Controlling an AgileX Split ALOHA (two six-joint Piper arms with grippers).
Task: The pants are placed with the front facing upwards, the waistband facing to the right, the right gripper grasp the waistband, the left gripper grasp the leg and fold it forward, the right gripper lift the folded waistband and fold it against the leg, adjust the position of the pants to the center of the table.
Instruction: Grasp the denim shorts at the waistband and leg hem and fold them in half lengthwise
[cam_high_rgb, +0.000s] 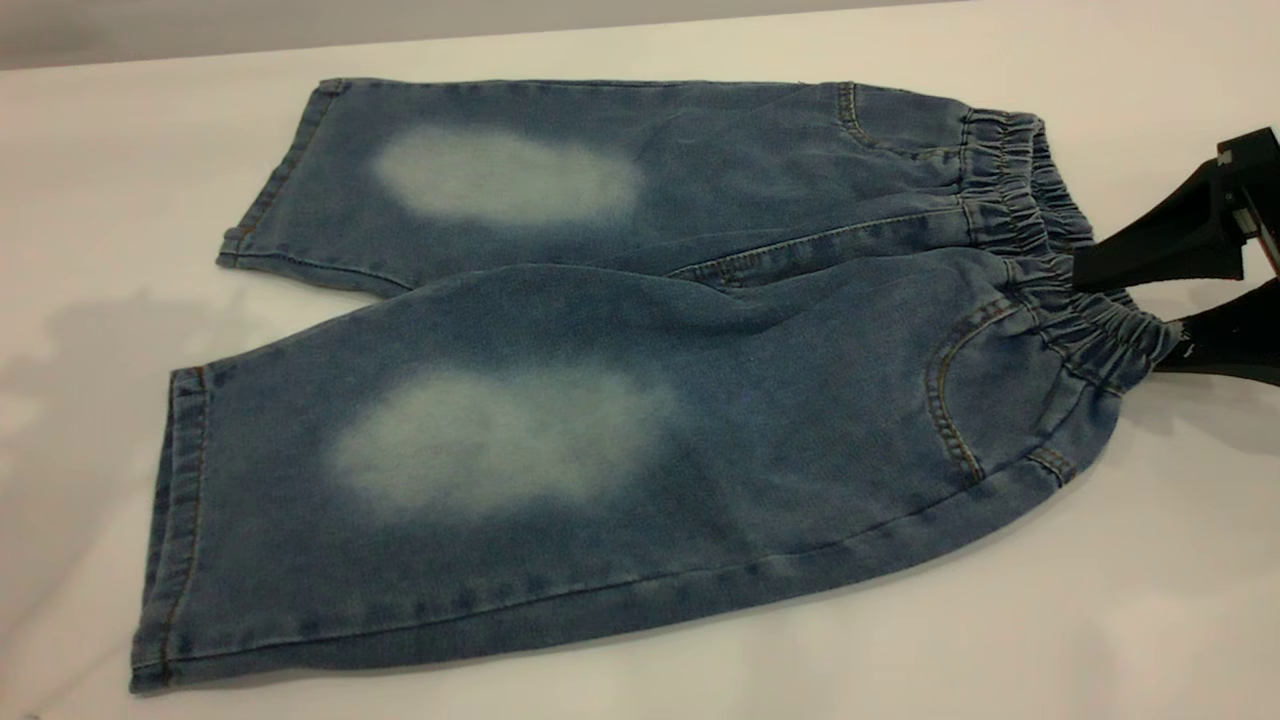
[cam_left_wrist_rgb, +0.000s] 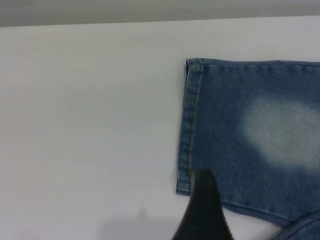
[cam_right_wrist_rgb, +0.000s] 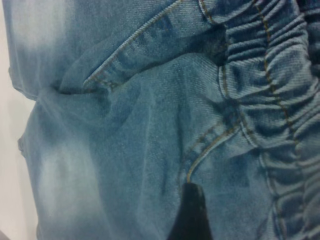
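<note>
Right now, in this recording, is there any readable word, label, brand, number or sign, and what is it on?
None can be read in any view.
The pants: no tag, patch or print visible, only tan stitching and faded patches.
The waistband: plain gathered denim, no label showing.
The right gripper, at the waistband: plain black, no marking.
The left gripper: plain black.
The table: bare white.

The exterior view looks steeply down on the small blue denim pants (cam_high_rgb: 600, 370); the left wrist view hangs back above a leg hem, the right wrist view close over the gathered waistband (cam_right_wrist_rgb: 270, 120)
</note>
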